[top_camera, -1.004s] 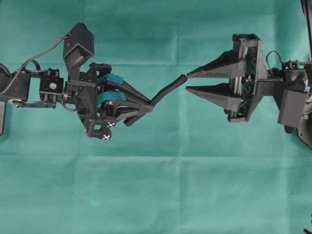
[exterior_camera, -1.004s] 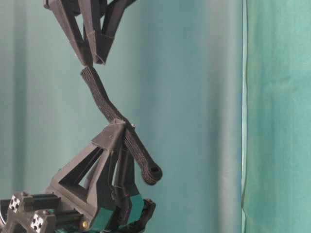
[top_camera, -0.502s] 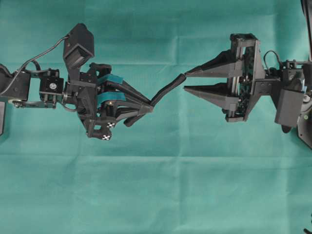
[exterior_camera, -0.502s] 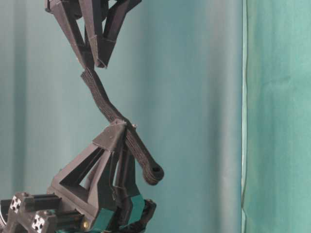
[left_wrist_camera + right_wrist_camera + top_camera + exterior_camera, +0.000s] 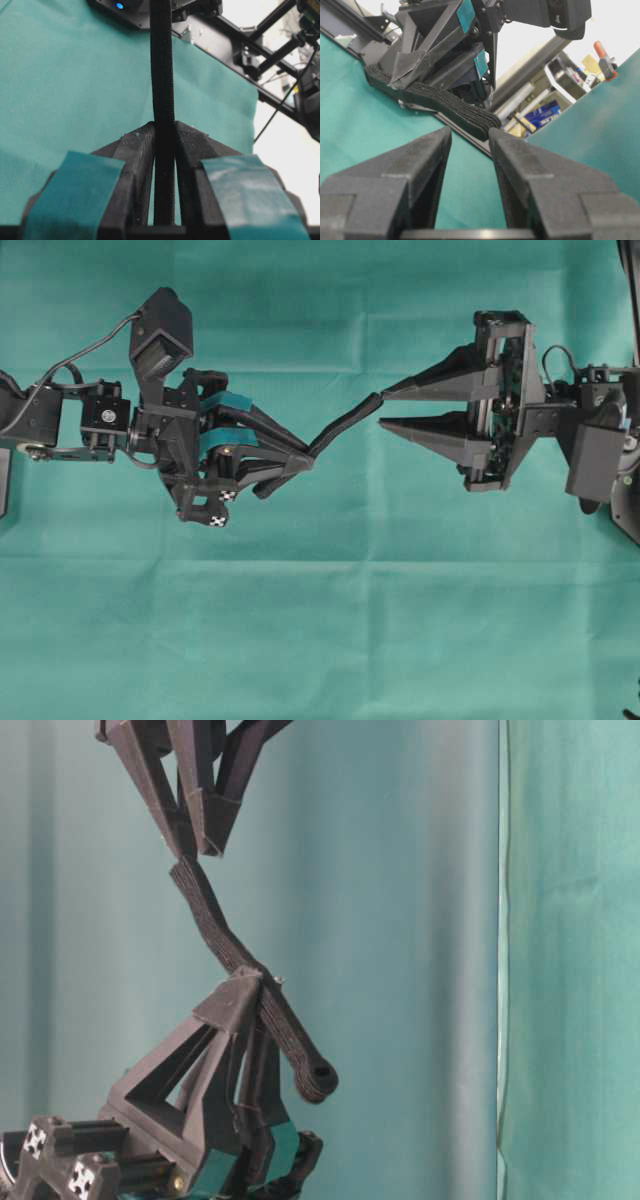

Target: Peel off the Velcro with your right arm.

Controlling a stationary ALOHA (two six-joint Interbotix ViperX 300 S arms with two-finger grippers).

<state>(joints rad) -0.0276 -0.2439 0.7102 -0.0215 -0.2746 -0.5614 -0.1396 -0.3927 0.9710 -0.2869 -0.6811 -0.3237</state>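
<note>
The Velcro [image 5: 345, 425] is a black strip held in the air, slanting from my left gripper up toward my right one. My left gripper [image 5: 303, 458], with teal-taped fingers, is shut on the strip's middle [image 5: 162, 75]; the rounded end [image 5: 318, 1078] sticks out behind it. My right gripper [image 5: 383, 410], plain black, stands open with nothing between its fingers. The strip's free end [image 5: 472, 120] lies just ahead of the right fingertips [image 5: 496, 134], close to the upper one in the overhead view. From table level, the right gripper [image 5: 197, 850] hangs directly over the strip's top end [image 5: 190, 885].
Green cloth [image 5: 330, 620] covers the table below both arms. Behind it hangs a green curtain [image 5: 420, 920]. The left arm's camera block [image 5: 160, 335] and wrist [image 5: 60, 420] extend to the left edge. The right arm's body [image 5: 590, 440] is at the right edge.
The right gripper nudged a little toward the strip's end and eased back, tilting slightly. Its jaws stayed equally wide. The left gripper and strip have held still.
</note>
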